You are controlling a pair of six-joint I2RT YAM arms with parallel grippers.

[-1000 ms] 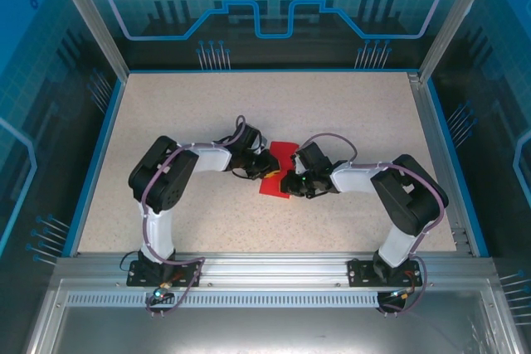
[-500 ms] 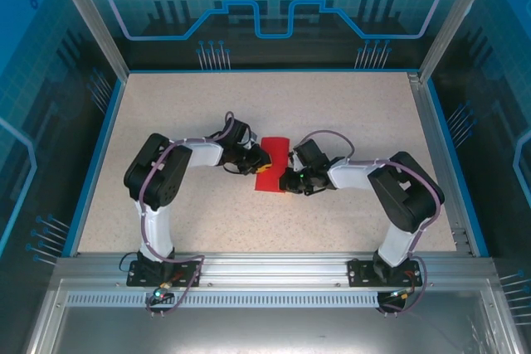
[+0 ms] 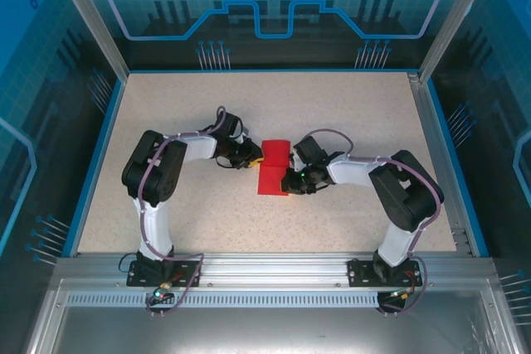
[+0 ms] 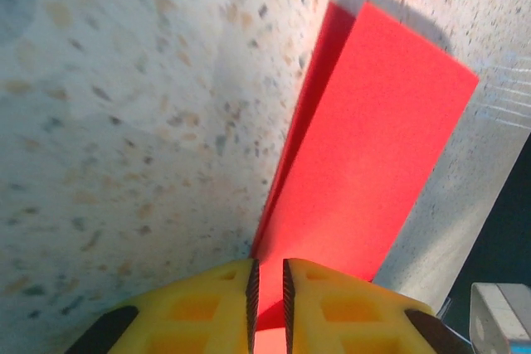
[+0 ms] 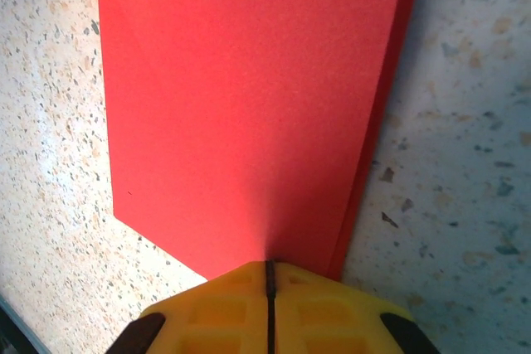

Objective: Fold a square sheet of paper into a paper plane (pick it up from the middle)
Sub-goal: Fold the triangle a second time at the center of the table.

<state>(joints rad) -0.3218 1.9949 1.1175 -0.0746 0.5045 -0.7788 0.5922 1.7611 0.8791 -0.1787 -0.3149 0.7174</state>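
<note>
Here, in the top view, the left arm's base (image 3: pixel 162 269) and the right arm's base (image 3: pixel 390 271) stood at the bottom of the frame. Both arms bent inward over the speckled table (image 3: pixel 357 113) toward frame centre. Between their tips lay the square sheet of paper (image 3: pixel 272 173), bright red and doubled over. The left gripper (image 3: pixel 255 157) was at its upper left edge, and the right gripper (image 3: pixel 286 181) was at its right edge, lower in the frame.

In the left wrist view, the left gripper (image 4: pixel 267 264) had its yellow jaws closed to a narrow slit. The square sheet of paper (image 4: pixel 365 138) ran under that slit and was not pinched there, with two layers slanting toward the upper right.

In the right wrist view, the right gripper (image 5: pixel 270 264) had its jaws pressed tight together at the bottom-centre edge of the square sheet of paper (image 5: pixel 249 105). The sheet's top layer sat offset from the layer beneath. Whether these jaws nipped the paper could not be told.
</note>
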